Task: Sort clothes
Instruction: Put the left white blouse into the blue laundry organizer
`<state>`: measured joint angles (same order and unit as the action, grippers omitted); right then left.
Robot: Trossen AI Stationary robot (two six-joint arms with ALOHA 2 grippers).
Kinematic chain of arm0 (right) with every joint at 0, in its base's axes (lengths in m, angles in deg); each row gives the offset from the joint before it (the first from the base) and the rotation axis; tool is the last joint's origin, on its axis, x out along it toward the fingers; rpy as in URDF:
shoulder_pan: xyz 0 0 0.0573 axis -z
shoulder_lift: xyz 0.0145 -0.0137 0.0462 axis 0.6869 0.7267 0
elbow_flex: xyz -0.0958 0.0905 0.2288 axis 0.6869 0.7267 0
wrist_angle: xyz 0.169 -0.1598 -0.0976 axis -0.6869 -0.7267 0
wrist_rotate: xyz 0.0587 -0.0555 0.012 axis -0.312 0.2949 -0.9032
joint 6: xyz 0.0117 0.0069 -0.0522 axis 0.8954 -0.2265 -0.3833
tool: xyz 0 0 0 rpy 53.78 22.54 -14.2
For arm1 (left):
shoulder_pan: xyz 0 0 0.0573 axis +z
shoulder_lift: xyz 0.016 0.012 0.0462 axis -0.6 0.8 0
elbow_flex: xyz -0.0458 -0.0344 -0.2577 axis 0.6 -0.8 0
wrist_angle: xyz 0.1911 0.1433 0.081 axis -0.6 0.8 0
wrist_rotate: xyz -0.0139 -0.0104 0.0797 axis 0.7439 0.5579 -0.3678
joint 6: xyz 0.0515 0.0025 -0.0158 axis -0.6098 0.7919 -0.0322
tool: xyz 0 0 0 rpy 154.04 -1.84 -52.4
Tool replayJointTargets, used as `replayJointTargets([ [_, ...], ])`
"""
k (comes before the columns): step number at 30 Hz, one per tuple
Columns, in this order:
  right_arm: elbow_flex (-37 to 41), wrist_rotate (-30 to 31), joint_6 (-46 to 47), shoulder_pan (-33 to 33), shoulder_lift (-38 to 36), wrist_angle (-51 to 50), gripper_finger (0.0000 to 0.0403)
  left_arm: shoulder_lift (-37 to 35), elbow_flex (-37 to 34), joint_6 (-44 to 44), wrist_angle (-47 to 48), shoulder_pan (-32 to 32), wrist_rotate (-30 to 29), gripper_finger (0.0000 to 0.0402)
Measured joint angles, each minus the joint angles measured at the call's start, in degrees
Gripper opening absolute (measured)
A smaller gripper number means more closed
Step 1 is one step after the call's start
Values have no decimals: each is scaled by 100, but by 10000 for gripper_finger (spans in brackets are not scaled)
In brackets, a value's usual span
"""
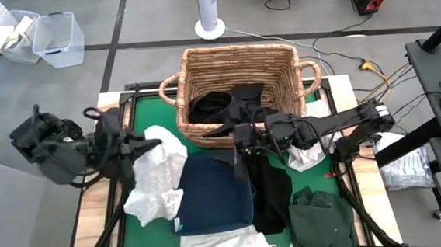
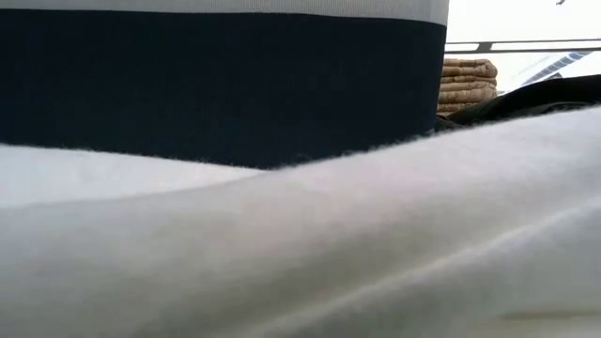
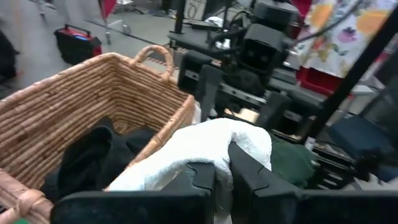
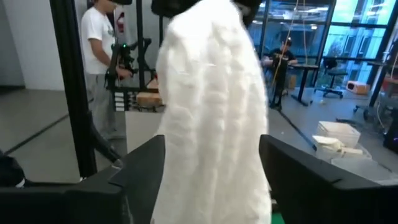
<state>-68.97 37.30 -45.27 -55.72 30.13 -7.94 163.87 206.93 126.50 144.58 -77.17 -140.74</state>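
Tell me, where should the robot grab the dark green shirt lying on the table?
Probably from straight above, pinching the raised crumpled fold near the middle of the dark green garment. It lies bunched at the table's front right corner, with nothing on top of it, so its ridges give the fingers something to close on. The right gripper is nearer, by the wicker basket; the left gripper holds a white garment.

Grey floor (image 1: 143,20) (dark seams), clear bin (image 1: 57,39), glass walls (image 4: 323,43).

2 black arms with blocky black fingers (image 3: 249,171).
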Motion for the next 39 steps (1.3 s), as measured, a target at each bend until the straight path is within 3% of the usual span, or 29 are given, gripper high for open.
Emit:
replayJointTargets([
  [11,2,5,57,2,276,609,290,197,-5,-410,-494,615,4,0],
  [24,2,11,208,65,650,1318,318,624,-5,-628,-1041,874,-92,0],
  [39,2,-5,58,156,821,1940,295,935,-7,-737,-1425,1039,-136,0],
])
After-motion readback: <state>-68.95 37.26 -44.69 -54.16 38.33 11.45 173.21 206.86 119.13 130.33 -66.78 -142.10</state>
